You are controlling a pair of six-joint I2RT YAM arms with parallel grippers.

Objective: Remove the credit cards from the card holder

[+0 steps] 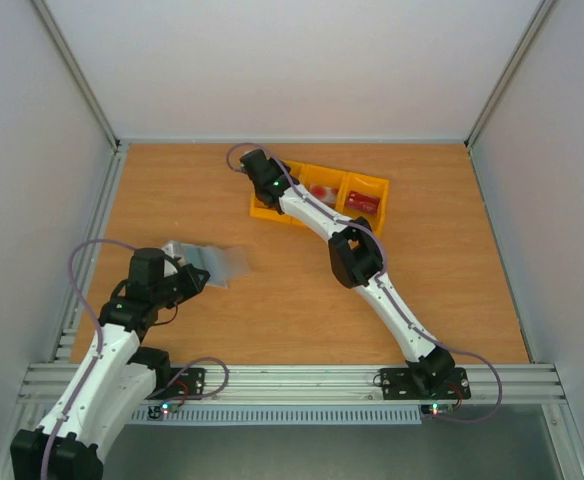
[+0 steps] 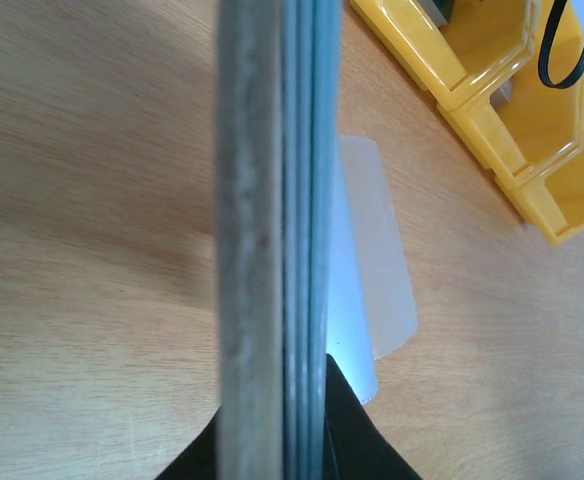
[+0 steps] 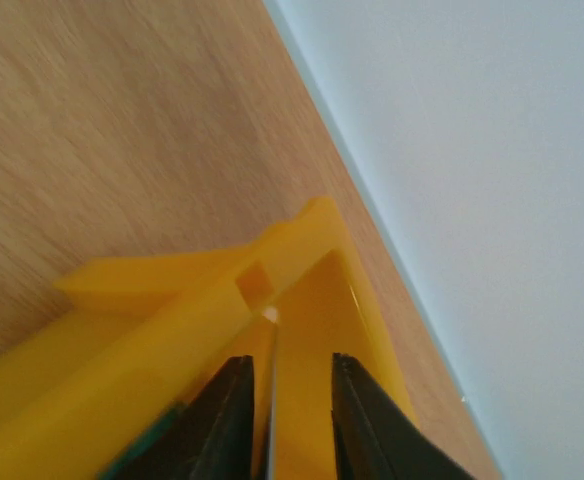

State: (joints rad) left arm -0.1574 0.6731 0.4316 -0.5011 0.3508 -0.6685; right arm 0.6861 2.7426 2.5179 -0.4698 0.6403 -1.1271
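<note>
The left tool [image 1: 184,280] clamps the holder [image 2: 267,240] at the near left of the desk [image 1: 272,310]. The right tool [image 3: 292,375], jaws slightly apart, hangs over the left bin of the far tray [image 3: 152,285], likely dropping a card. Two cards [image 1: 322,192] lie in the other bins. Next, it should go to the holder for any remaining card.

Left tool [image 1: 194,280] clamped tight, arm bent; right tool [image 3: 282,362] slightly parted, arm outstretched.

Wood-grain surface [image 1: 272,310] stretching between pale walls [image 1: 272,70], yellow tray [image 1: 370,180] sitting near its far edge, card holder [image 1: 212,263] held up at left.
</note>
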